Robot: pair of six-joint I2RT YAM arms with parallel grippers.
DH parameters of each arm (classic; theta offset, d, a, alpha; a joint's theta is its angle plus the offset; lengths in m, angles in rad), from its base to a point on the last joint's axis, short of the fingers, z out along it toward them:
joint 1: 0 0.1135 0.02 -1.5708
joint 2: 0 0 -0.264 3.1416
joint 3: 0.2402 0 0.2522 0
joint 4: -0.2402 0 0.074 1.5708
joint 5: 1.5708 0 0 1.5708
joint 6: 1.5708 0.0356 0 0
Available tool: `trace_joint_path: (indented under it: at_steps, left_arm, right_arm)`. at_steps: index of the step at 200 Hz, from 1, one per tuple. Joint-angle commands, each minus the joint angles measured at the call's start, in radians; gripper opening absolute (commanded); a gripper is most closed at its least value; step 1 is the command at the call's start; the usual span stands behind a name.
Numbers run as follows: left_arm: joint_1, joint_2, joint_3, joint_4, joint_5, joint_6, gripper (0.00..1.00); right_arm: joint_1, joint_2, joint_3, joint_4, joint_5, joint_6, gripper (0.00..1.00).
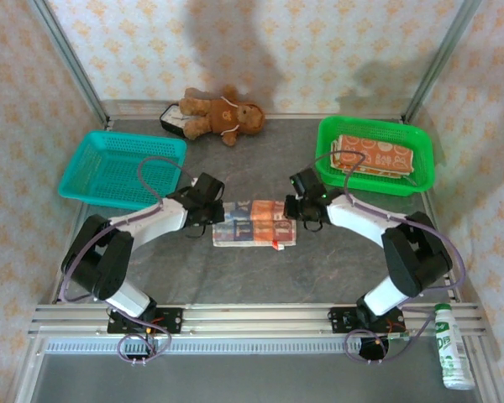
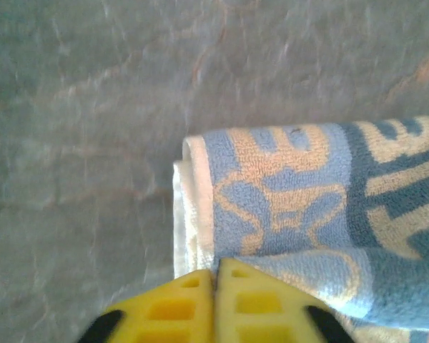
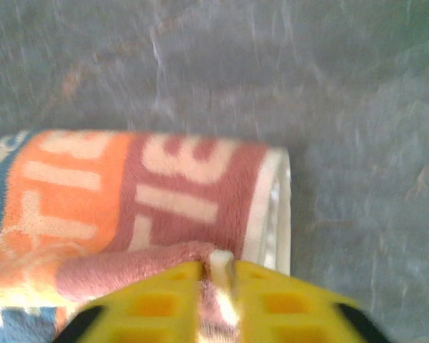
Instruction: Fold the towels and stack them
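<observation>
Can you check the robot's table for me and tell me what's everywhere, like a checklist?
Surface: grey table, nothing spilled.
Job's things: lettered towel folded mid-table; orange towels in green basket.
Clutter: teddy bear at far edge; teal basket; bottle near right base.
Hands: left hand fingers together at towel's end, grip unclear; right hand pinching other end.
Cables: thin cables loop beside both arms.
Surroundings: patterned walls.

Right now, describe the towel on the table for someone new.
On the grey table, midway between the teal basket and the green basket but nearer, lies the lettered towel. Unlike the orange towels in the green basket, it bears cream block letters on blue, orange and dark red panels.
</observation>
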Motion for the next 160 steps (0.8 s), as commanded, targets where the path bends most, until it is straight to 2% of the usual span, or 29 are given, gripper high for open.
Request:
trace_joint_path:
  at_steps: [1,10,19,52,112,160]
  left_arm:
    - [-0.037,-0.079,-0.067,0.024,-0.077,-0.082,0.49]
    - [-0.050,-0.105,-0.079,0.008,-0.085,-0.097,0.59]
    - [-0.053,-0.131,-0.088,-0.011,-0.085,-0.112,0.61]
    - [-0.050,-0.169,-0.091,-0.023,-0.084,-0.136,0.57]
    - [-0.021,-0.020,0.028,-0.045,-0.047,-0.132,0.43]
    - [-0.009,0.055,0.074,-0.053,-0.074,-0.117,0.45]
  right_arm:
    - [0.019,-0.085,-0.067,0.036,0.064,0.056,0.42]
    - [0.021,-0.120,-0.094,0.040,0.066,0.073,0.43]
    - [0.021,-0.142,-0.106,0.031,0.071,0.086,0.43]
    - [0.021,-0.126,-0.087,-0.009,0.069,0.112,0.39]
    - [0.019,-0.005,0.017,-0.040,0.056,0.123,0.35]
    - [0.015,0.064,0.044,-0.035,0.046,0.124,0.35]
